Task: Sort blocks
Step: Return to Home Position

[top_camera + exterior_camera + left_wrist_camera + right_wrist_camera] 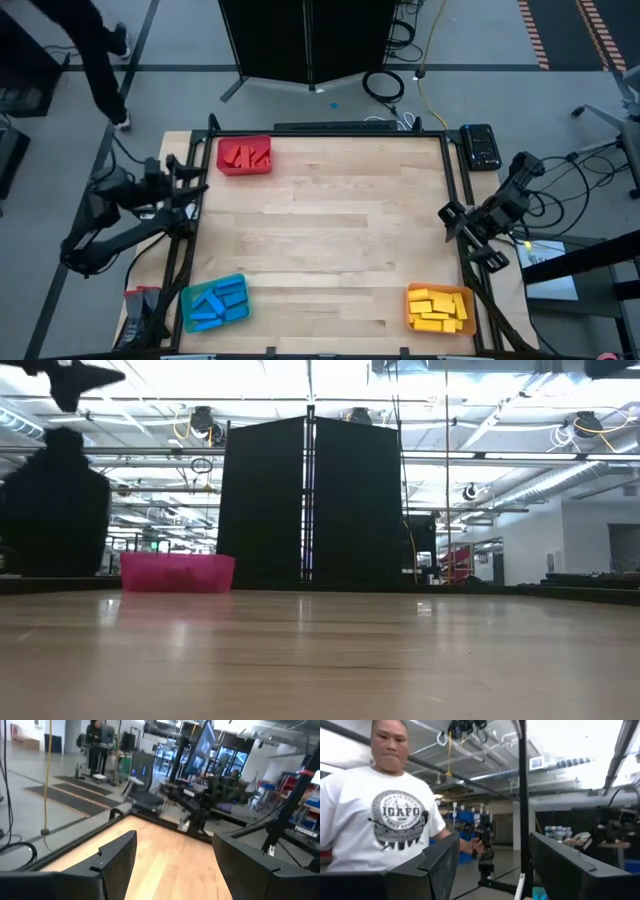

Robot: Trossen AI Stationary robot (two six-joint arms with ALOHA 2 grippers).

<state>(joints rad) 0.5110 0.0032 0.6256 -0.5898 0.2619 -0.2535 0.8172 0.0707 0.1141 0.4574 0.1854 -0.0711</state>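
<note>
While left hand (198, 178) and right hand (450, 222) hang released, blocks (438, 306) lie close together in bins (244, 172).

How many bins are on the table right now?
3: a red bin at the far left corner, a blue bin near left, an orange bin near right.

Black jointed left arm (120, 218) and right arm (497, 212), each ending in two broad dark fingers (117, 857)
</note>
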